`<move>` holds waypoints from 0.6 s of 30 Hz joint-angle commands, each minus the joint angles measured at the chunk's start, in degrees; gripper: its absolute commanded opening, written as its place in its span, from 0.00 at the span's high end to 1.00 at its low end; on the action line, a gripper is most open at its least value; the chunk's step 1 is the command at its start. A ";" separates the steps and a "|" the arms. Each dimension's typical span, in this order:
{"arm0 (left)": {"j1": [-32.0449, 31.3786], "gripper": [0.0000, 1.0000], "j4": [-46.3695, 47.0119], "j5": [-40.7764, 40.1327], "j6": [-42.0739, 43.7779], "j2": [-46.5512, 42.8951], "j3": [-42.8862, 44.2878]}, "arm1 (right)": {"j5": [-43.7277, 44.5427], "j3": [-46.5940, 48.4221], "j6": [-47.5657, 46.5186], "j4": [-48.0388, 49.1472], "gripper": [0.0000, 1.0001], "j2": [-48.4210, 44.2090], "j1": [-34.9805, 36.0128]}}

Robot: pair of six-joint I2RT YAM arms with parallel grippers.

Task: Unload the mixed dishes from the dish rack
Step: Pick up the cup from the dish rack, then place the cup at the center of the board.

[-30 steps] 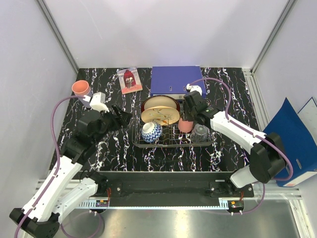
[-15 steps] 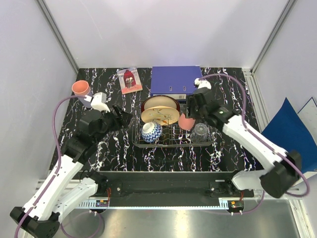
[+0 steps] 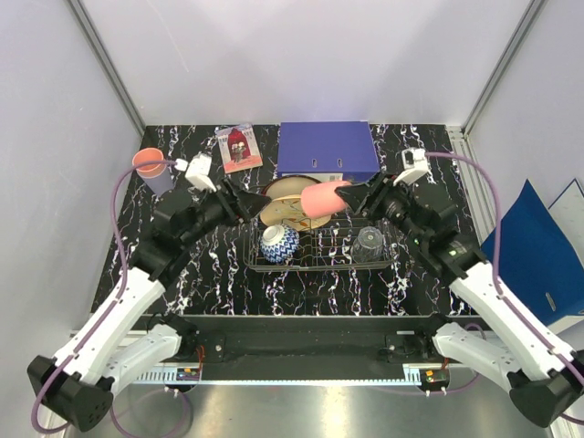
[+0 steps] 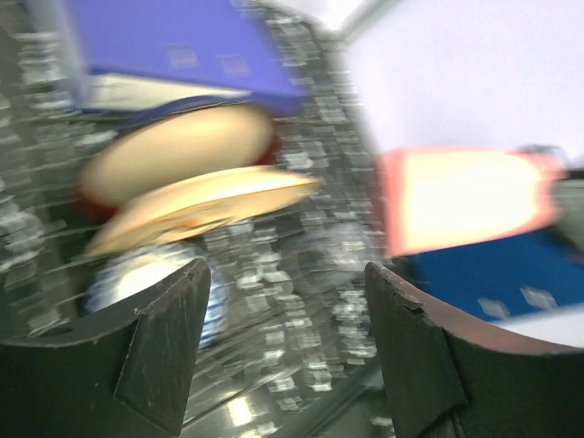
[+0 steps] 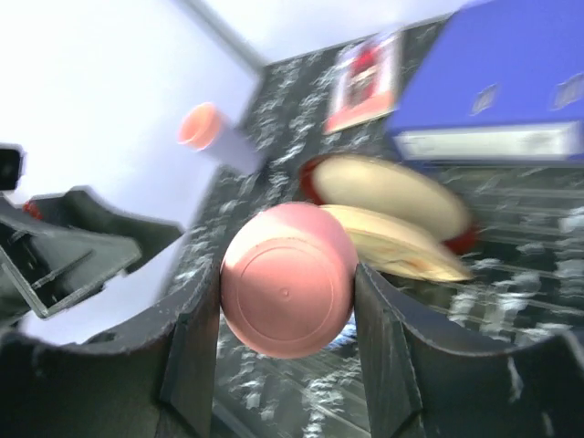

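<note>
Black marbled surface [image 3: 205,274], dish rack [image 3: 315,257] mid-frame | right claw [image 3: 354,193] clamped on pink cup [image 3: 321,198], held sideways above rack | left claw [image 3: 254,203] fingers apart, just left, facing cup | advice: likely handover; close left squarely on cup before right lets go

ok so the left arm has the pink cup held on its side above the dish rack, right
Not the left. The right fingers hold the pink cup; the right wrist view shows it clamped between them. It does lie on its side above the dish rack in the top view. The left fingers are open and empty.
</note>
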 commanded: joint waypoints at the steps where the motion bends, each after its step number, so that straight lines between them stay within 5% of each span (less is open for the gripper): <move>1: -0.15 0.28 22.17 17.29 -9.35 3.86 -0.99 | -19.52 -8.95 16.42 31.91 1.00 0.85 -4.65; 8: -0.15 0.26 42.75 21.45 -18.86 6.41 -7.14 | -26.33 -17.66 36.99 63.51 1.00 9.45 -7.66; 18: -0.15 0.29 48.56 22.86 -20.80 7.65 -8.73 | -28.88 -16.35 38.95 68.82 1.00 15.97 -7.57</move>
